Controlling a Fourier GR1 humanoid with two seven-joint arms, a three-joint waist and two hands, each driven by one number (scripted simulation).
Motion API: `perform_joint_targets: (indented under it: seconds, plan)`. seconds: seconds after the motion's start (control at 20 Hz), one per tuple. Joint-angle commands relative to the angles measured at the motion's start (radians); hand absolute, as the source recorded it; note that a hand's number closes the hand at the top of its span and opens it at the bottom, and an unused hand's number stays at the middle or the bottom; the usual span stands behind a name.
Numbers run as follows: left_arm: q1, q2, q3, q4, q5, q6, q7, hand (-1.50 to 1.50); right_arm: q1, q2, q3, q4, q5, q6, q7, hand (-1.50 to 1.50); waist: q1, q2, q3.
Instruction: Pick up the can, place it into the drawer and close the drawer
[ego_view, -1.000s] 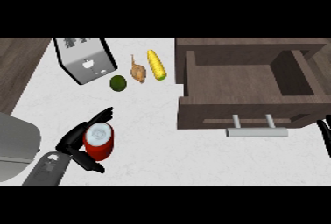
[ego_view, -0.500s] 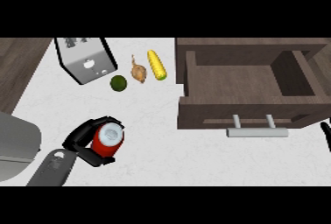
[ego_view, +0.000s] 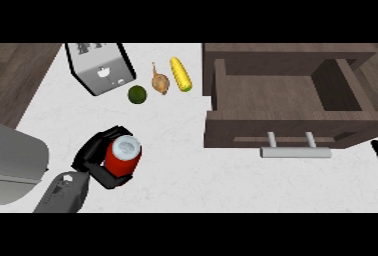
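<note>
- Can (ego_view: 123, 156) is seen from above: red body, pale silver top with a round lid, slightly tilted.
- Can is enclosed by the left hand (ego_view: 94, 156); black fingers and thumb are curled round its sides, and the lower part of the body is hidden.
- Can is located over the white counter (ego_view: 192, 175) at lower left, well apart from the drawer (ego_view: 280, 95). Contact with the counter cannot be told.
- Drawer is pulled open, nothing seen inside; metal handle (ego_view: 295, 151) is at its front.
- Right hand (ego_view: 374, 148) is shown only as a dark sliver at the right edge; its state cannot be told.
- Toaster (ego_view: 101, 71), green fruit (ego_view: 137, 94), onion (ego_view: 160, 83) and corn (ego_view: 181, 75) are lined up at the back.
</note>
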Motion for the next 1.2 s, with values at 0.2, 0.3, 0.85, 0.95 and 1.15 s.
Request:
perform_joint_targets:
  seconds: [0.2, 0.3, 0.85, 0.95, 1.15]
  plan:
    - [-0.006, -0.050, 0.263, -0.058, 0.162, 0.366, 0.087, 1.50, 0.069, 0.023, -0.017, -0.041, -0.023, 0.013, -0.030, -1.50, -0.005, -0.003, 0.001]
    - [0.014, -0.114, 0.201, -0.208, 0.143, 0.426, 0.182, 1.50, -0.017, 0.000, -0.028, 0.044, -0.022, 0.007, -0.030, -1.50, 0.007, -0.003, 0.001]
    - [-0.087, -0.183, 0.047, -0.542, 0.082, 0.548, 0.482, 1.50, 0.032, 0.004, -0.016, -0.057, -0.027, 0.007, 0.012, -1.50, -0.008, 0.000, 0.000]
    - [-0.007, -0.204, -0.032, -0.686, 0.056, 0.571, 0.537, 1.50, 0.052, -0.006, -0.042, -0.049, -0.048, 0.023, -0.011, -1.50, -0.004, -0.001, 0.000]
    - [-0.154, -0.204, -0.051, -0.668, 0.042, 0.640, 0.658, 1.50, 0.017, 0.021, 0.006, -0.056, 0.004, -0.003, 0.013, -1.50, -0.009, 0.001, 0.000]
